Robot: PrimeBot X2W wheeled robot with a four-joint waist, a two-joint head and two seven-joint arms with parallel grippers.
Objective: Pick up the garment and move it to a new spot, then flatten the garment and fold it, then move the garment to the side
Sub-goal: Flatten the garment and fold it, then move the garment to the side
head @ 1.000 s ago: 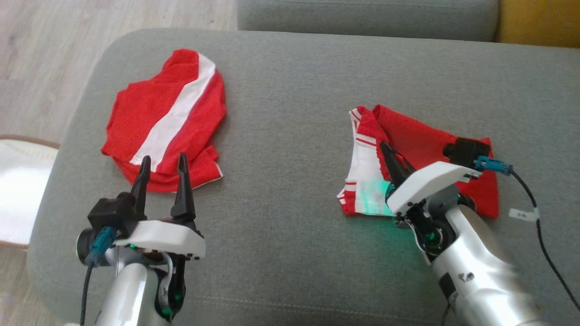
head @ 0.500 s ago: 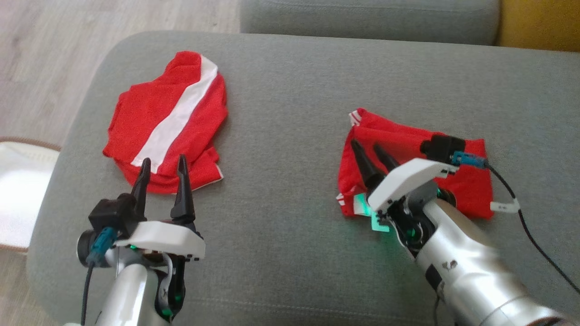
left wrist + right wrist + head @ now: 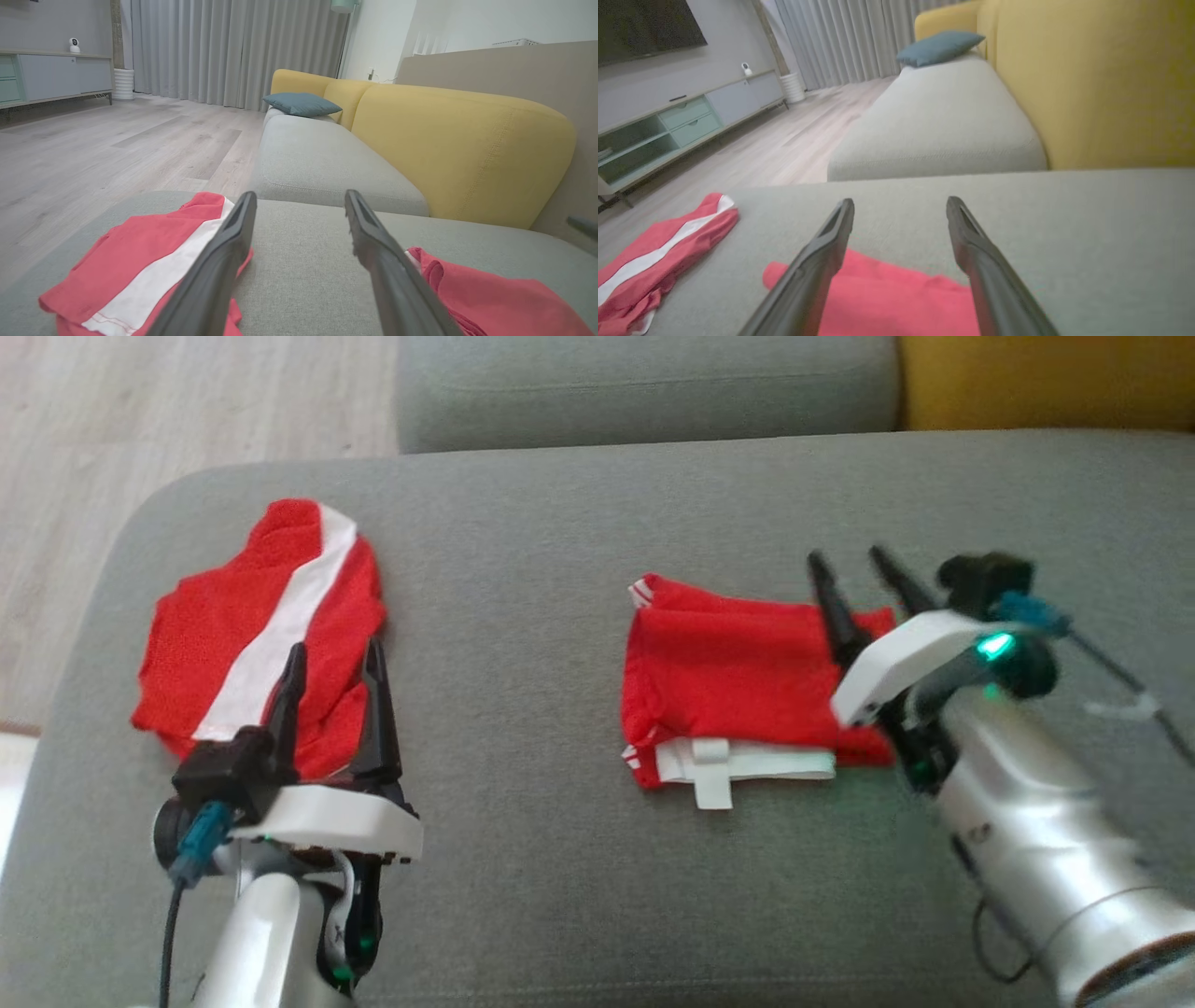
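The red soft-knit garment with white trim (image 3: pixel 738 663) is lying folded flat, right of centre on the grey woven sofa cushion (image 3: pixel 560 569), seemingly ready for shifting aside, with the right gripper (image 3: pixel 848 557) hovering released and empty at its right end and the left gripper (image 3: pixel 336 647) idling open over a rumpled red-and-white striped cloth (image 3: pixel 243 635) near the left edge.

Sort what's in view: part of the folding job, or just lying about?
Job: folded red garment; right tool, open above its edge; grey seat under it.
Lying about: striped red-and-white garment; teal cushion; yellow backrest; TV cabinet.
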